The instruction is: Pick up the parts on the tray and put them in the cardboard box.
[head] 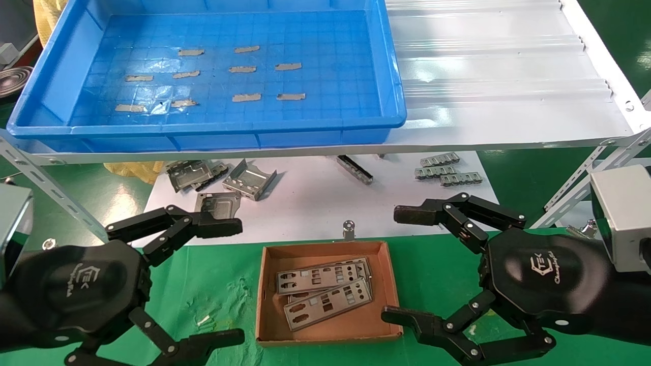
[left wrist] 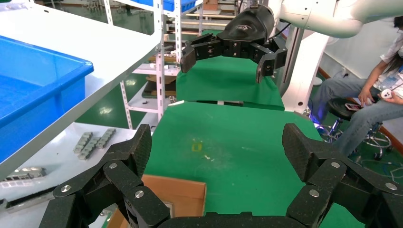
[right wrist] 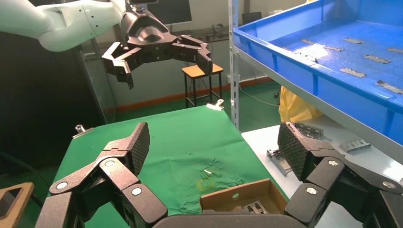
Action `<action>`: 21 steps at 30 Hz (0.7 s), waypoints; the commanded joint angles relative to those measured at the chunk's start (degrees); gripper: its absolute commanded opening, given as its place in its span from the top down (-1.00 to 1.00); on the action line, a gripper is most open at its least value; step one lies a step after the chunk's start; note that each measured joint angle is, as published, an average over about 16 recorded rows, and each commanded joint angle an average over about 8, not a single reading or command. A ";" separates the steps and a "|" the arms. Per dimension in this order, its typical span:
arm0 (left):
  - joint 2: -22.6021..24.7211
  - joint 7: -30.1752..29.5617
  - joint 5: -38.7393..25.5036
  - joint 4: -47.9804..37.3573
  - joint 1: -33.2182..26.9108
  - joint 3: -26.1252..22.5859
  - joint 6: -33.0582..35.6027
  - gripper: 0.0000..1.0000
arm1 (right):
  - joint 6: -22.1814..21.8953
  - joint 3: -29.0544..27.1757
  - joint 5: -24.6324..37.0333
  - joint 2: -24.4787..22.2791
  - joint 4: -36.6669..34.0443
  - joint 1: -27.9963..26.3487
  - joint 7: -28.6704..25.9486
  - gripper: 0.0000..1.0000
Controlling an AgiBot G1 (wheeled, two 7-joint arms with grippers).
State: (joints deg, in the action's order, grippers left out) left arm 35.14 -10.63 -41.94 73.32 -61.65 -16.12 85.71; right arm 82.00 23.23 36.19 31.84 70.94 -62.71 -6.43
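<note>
The blue tray [head: 203, 133] stands on the upper shelf at the left, and only short grey tape strips show on its floor. Below it, on the green cloth, the cardboard box [head: 261, 295] holds the parts [head: 325, 277], flat punched silver plates stacked at an angle. My left gripper [head: 239, 282] hangs open just left of the box with nothing between its fingers. My right gripper [head: 390, 263] hangs open just right of the box, also with nothing in it. In the right wrist view the box [right wrist: 237, 194] lies below the open fingers, with a plate [right wrist: 254, 207] inside.
Folded grey brackets [head: 249, 180] and ridged strips [head: 447, 173] lie on the white board behind the box. A white corrugated sheet [head: 508, 76] covers the shelf right of the tray. Slanted shelf struts [head: 40, 178] flank both arms. A seated person [left wrist: 375, 95] shows beyond the table.
</note>
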 commanded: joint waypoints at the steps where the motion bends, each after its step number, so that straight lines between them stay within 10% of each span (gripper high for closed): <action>1: 0.00 0.00 0.00 0.00 0.00 0.00 0.00 -1.00 | 0.00 0.00 0.00 0.00 0.00 0.00 0.00 -1.00; 21: 0.00 0.00 0.00 0.00 0.00 0.00 0.00 -1.00 | 0.00 0.00 0.00 0.00 0.00 0.00 0.00 -1.00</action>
State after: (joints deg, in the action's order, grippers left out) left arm 35.14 -10.63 -41.94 73.32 -61.65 -16.12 85.71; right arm 82.00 23.23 36.19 31.84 70.94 -62.71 -6.43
